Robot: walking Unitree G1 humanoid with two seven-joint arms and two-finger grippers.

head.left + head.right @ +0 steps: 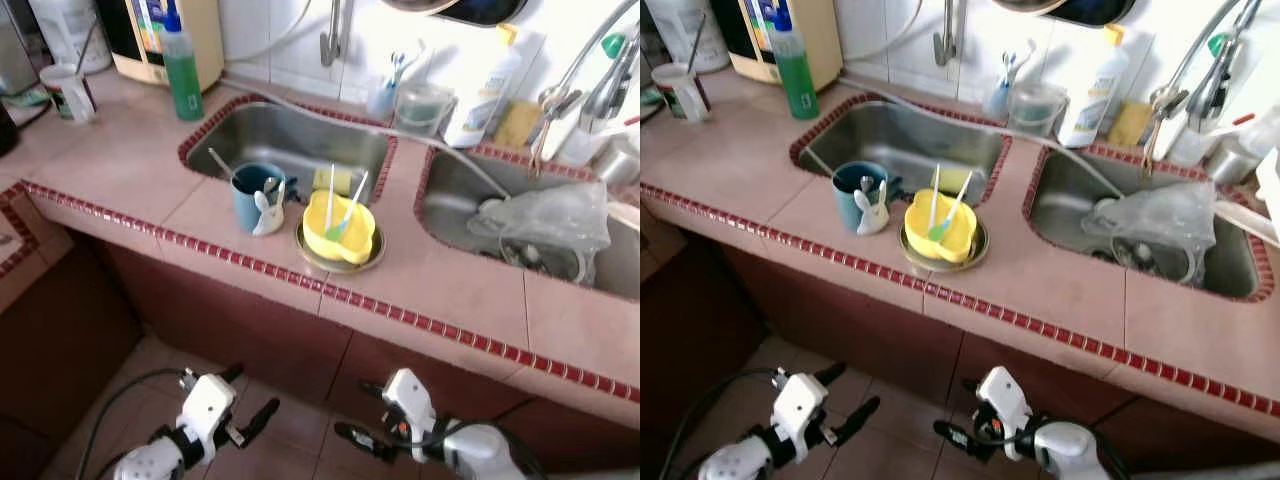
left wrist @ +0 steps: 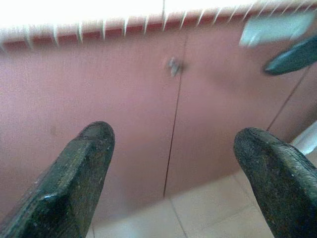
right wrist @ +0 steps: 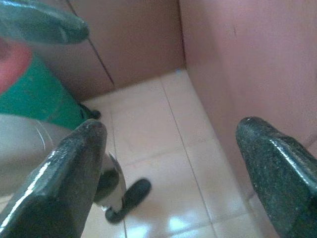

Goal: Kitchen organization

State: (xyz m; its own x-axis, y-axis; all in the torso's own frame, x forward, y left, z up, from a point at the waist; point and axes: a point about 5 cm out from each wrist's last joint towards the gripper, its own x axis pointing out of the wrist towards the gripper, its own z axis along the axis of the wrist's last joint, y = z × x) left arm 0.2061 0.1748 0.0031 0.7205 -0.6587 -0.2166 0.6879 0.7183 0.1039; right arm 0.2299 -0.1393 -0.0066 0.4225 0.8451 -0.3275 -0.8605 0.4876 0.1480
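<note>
**Both arms low before the tiled counter**

The left gripper (image 1: pixel 243 400) and right gripper (image 1: pixel 352 412) hang over the floor in front of the cabinet doors (image 2: pixel 173 124), fingers spread, holding nothing. Above, near the counter edge (image 1: pixel 300 282), a blue cup (image 1: pixel 250 195) stands left of a yellow bowl (image 1: pixel 340 235) on a plate, just beside the left sink (image 1: pixel 300 135). A plastic bag (image 1: pixel 555 215) fills the right sink.

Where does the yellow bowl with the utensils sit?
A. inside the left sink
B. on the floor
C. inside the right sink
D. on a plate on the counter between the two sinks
D: the yellow bowl rests on a plate on the tiled counter, beside the blue mug.
</note>
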